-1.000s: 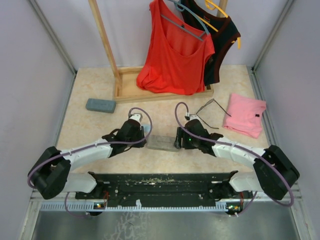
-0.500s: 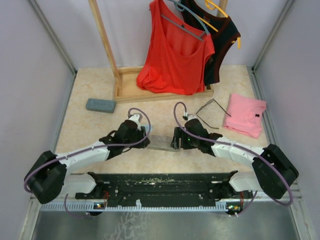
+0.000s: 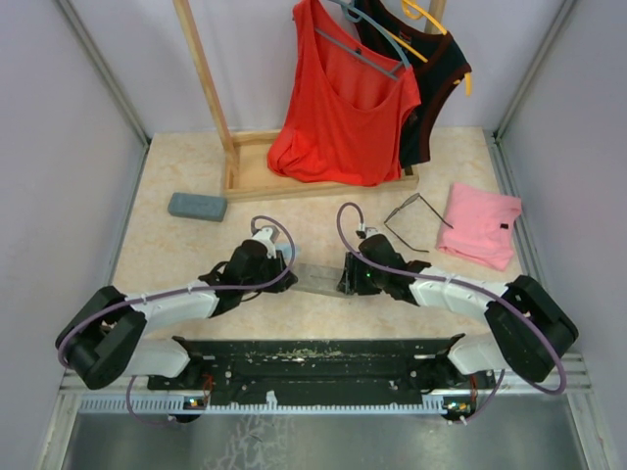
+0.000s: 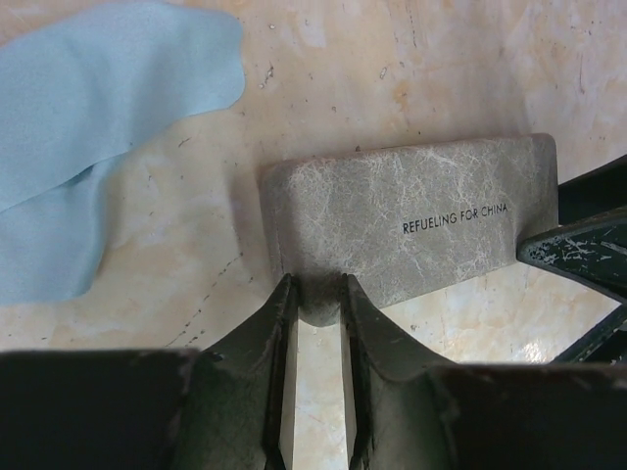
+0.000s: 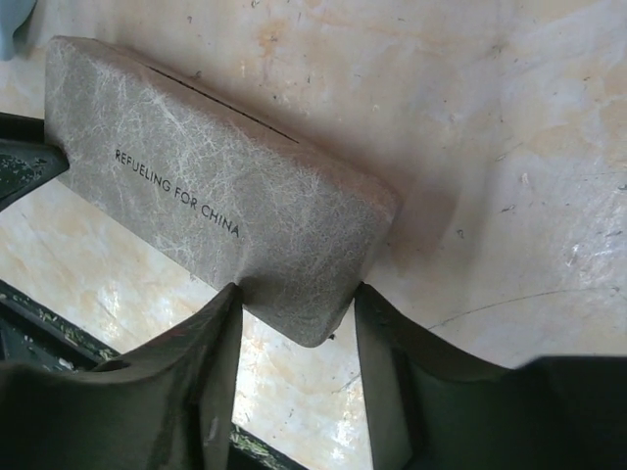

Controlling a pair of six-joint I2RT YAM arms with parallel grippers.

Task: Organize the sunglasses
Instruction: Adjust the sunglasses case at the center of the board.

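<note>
From above I see the sunglasses [image 3: 411, 220] far right, beside a pink cloth [image 3: 480, 225], well apart from the central grey case [image 3: 315, 277]. Left wrist: the left gripper [image 4: 315, 289] pinches the case's near edge, jaws narrow. Right wrist: the right gripper [image 5: 297, 294] straddles the case's end, jaws half-spread.

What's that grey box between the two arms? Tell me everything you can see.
A closed oblong glasses case, grey with a marbled, leathery look, rounded corners and small print reading REFUELING FOR CHINA. It lies on the beige table. The left gripper pinches one end's edge; the right gripper straddles the other end.
</note>
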